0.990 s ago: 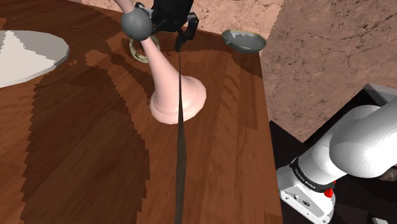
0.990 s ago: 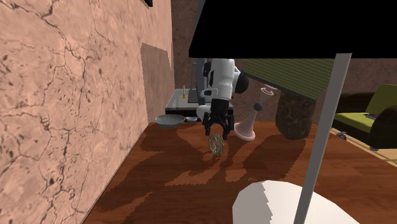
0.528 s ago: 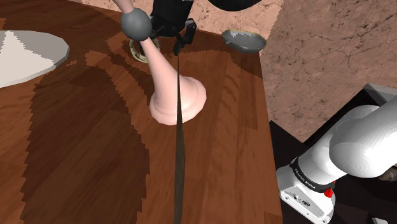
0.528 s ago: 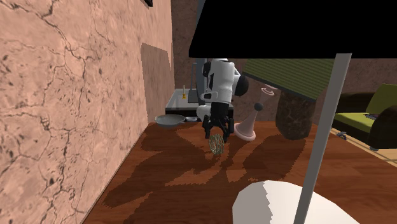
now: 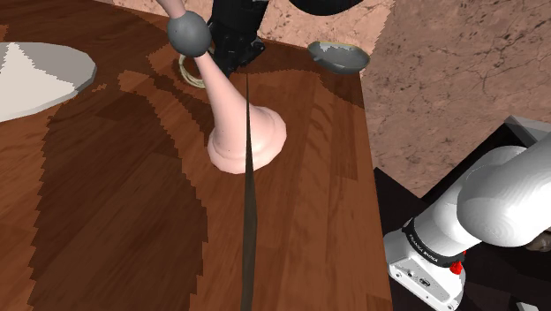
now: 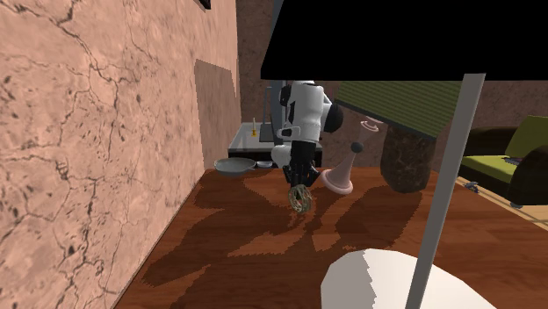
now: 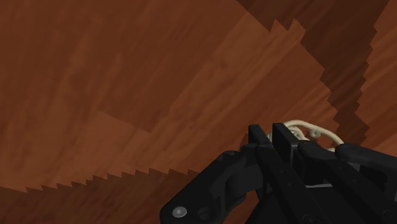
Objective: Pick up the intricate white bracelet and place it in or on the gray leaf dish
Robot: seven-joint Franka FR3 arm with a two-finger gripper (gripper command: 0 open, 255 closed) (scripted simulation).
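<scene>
The pincer (image 7: 268, 132) hides most of the bracelet (image 7: 312, 130); a pale arc peeks past it. In the shoulder view, the picture's edge cuts off the pincer's top, and beside it a pink stand (image 5: 245, 134) covers part of the bracelet.

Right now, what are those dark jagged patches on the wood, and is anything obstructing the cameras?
Shoulder view: stair-stepped cast shadows on the wooden table; a thin dark pole cuts across the pink stand. Second exterior view: a black area tops the frame, a grey pole crosses the foreground. Wrist view: sawtooth shadow edges; the bracelet is lit.
</scene>
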